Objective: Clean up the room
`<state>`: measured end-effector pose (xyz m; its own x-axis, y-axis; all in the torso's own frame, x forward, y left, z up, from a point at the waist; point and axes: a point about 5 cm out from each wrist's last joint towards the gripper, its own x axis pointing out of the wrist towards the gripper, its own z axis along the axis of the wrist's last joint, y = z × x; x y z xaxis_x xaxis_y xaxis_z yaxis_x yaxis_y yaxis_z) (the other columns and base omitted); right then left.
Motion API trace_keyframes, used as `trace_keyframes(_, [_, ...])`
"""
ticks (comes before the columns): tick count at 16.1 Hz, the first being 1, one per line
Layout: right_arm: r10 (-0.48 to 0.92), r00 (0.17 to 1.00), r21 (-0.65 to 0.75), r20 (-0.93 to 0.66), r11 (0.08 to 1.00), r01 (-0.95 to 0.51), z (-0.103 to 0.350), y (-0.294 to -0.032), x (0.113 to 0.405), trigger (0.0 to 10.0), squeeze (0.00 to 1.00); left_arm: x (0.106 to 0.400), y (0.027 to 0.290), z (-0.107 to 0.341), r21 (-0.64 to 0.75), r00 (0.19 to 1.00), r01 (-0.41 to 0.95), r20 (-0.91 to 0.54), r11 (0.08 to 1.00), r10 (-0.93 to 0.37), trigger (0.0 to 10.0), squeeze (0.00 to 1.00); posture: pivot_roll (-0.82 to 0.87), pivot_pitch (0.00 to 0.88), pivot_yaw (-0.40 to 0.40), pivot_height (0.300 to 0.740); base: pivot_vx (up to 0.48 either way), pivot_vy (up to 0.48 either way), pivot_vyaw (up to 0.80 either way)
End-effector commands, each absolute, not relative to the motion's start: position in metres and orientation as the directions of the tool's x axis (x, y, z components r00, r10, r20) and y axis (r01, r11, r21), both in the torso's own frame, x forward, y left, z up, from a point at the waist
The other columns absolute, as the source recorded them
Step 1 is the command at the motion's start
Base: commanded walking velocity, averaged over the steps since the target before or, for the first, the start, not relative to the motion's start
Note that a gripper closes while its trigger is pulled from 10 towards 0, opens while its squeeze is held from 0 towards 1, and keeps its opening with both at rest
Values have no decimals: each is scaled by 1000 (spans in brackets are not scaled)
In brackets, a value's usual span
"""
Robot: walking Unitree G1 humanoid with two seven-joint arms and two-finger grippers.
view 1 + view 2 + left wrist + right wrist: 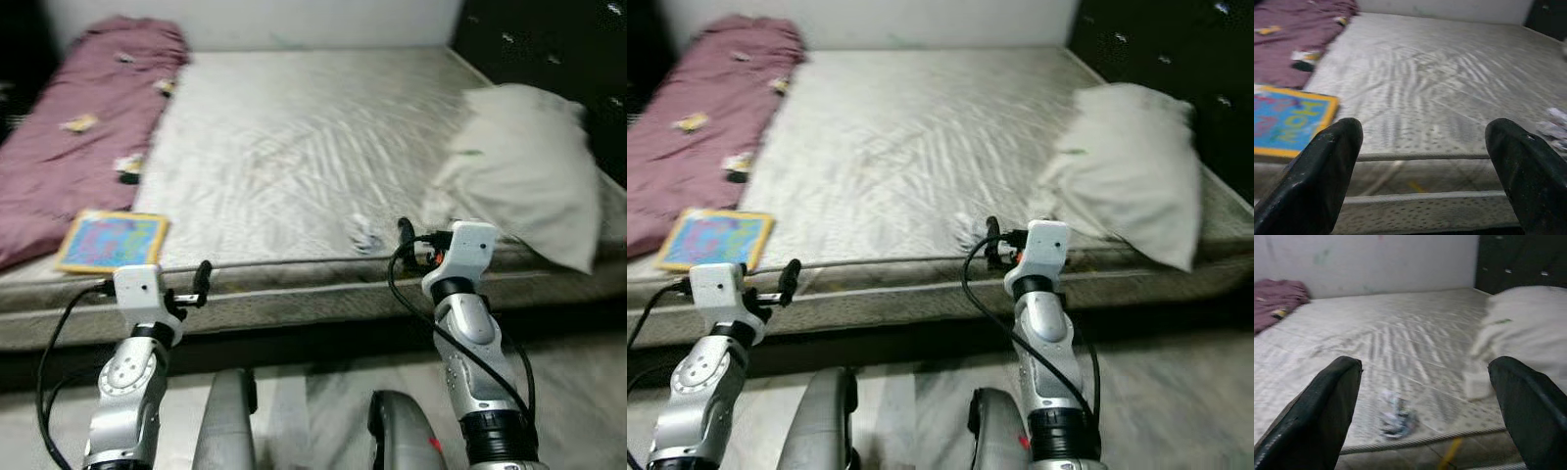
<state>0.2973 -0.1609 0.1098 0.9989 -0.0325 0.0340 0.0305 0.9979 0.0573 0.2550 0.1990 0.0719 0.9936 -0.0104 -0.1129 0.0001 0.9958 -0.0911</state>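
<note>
A: Fingers, left gripper (1422,161) and right gripper (1425,396): both spread wide, holding nothing, raised at the near edge of the pale patterned mattress (313,127).

B: Progress?

A: Judged barely begun. Largest first: crumpled maroon blanket (73,127) along the left side, rumpled white pillow (524,171) at right, flat blue yellow-bordered book (111,241) near the left corner, small crumpled paper scrap (1396,418) just before the right fingers.

B: Containers?

A: None visible.

big open stretch of mattress (294,147) in the middle and far back, maroon blanket (69,137) bunched along the left, colourful book (110,241) near left edge, pillow (529,171) hogging the right, small crumpled wrapper (364,233) near the front edge
</note>
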Motion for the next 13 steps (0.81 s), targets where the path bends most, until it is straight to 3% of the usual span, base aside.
trace_keyframes(1, [-31,999,49,42,998,29,113,-162,300,10000,0,259,199,78,-88,996,14,-89,996,-22,10000,0,-4,14,2,594,300,0,0])
trace_keyframes(5, [-6,999,28,51,1000,5,115,-159,301,10000,0,260,199,79,-90,996,21,-84,996,-29,10000,0,-7,21,5,594,347,0,0])
trace_keyframes(10, [5,999,26,52,1000,-7,116,-158,302,10000,0,261,198,78,-91,996,24,-85,996,-32,10000,0,-9,19,4,594,371,0,525])
trace_keyframes(13, [6,999,29,48,1000,-8,115,-159,302,10000,0,261,198,78,-92,996,21,-89,996,-29,10000,0,-9,19,4,594,371,0,0])
